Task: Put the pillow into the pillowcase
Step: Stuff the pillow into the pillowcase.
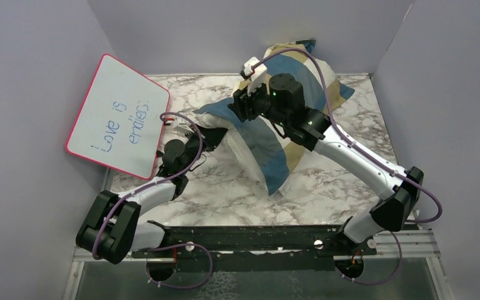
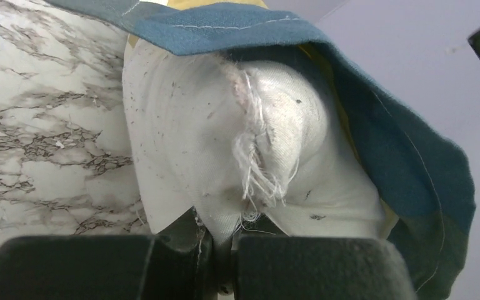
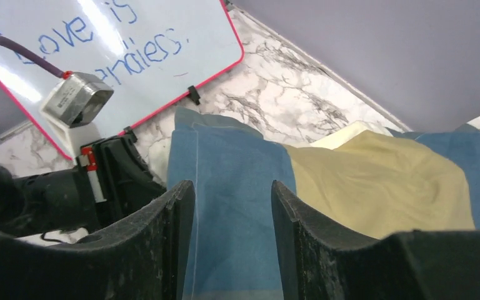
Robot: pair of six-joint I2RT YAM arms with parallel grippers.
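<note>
Left claw (image 2: 219, 250): pressed together, pinching a fold of white cloth at the end of the pillow (image 2: 187, 137). Frayed threads hang from a seam just above the pinch.

Right claw (image 3: 232, 212): spread, gap showing between its two dark fingers (image 3: 162, 237). It sits over the blue block at the open end of the pillowcase (image 3: 375, 181); blue cloth fills the gap. Cannot tell whether the fingers touch the cloth.

Pillow: mostly inside the pillowcase. Only its white left-hand end shows, sticking out toward the left arm. The blue hem of the case drapes over the top and right side of that end.

Bundle lies on the marbled desk (image 1: 225, 194), running from the middle out toward the far right, its far end up near the back wall.

Pink-rimmed whiteboard (image 1: 119, 115) with blue handwriting leans at the left wall, beside the left arm, apart from the pillow.
</note>
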